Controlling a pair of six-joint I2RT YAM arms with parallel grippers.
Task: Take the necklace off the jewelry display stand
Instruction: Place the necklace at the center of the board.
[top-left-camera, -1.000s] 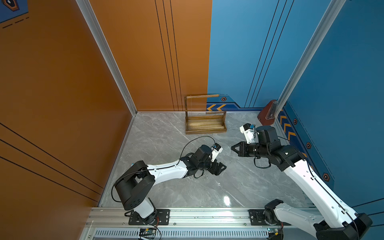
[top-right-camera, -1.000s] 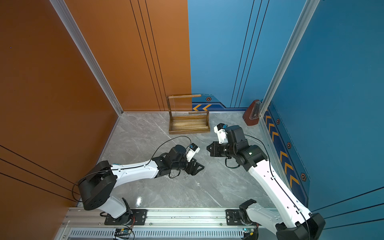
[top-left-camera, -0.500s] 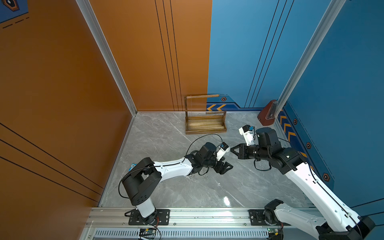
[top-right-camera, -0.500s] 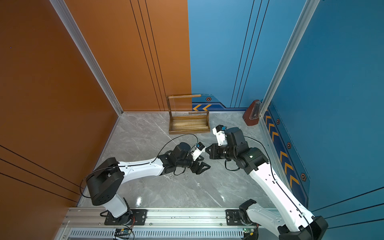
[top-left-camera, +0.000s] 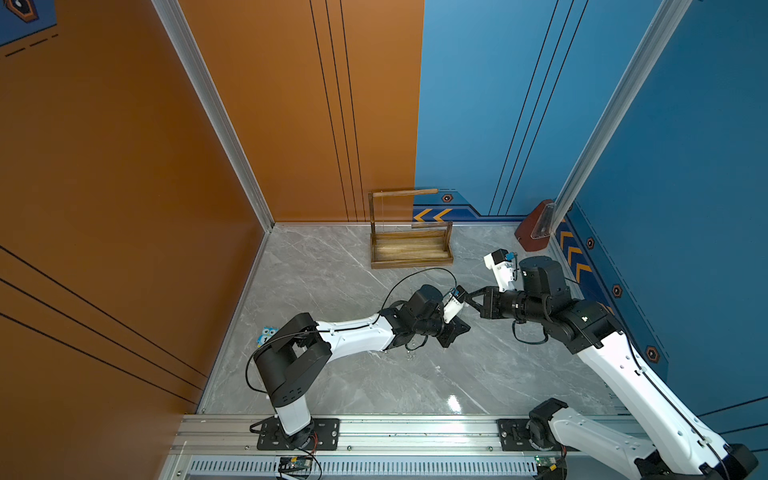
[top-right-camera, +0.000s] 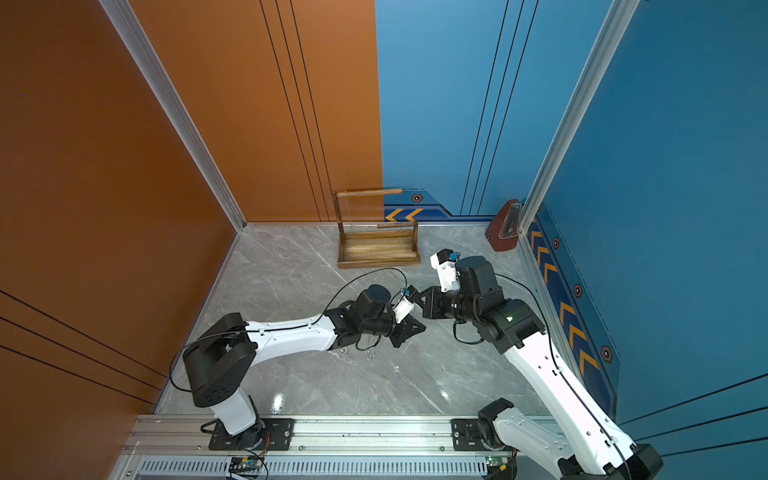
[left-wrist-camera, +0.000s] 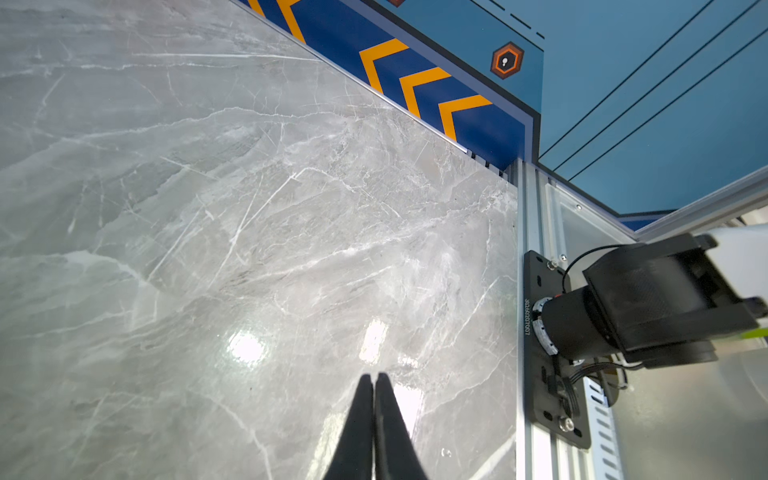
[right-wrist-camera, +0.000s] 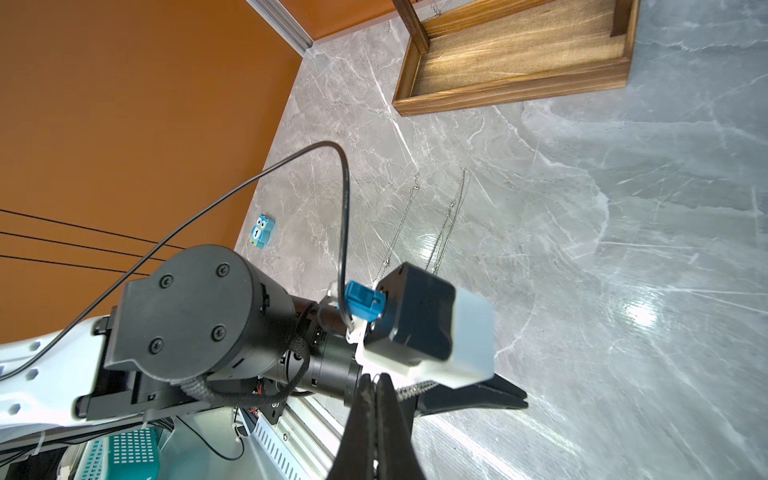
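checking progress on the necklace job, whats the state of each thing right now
jewelry display stand: upright, thin chain seemingly hanging on it
floor necklaces: lying loose on marble
left gripper: shut, nothing seen at tips
right gripper: shut, apparently pinching a silver chain

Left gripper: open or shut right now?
Shut. In the left wrist view the left gripper has its two black fingers pressed together, nothing visible between them.

Grey marbled tabletop is shining glossy; thin silver metal necklace is glinting; brown wooden display stand is looking matt.
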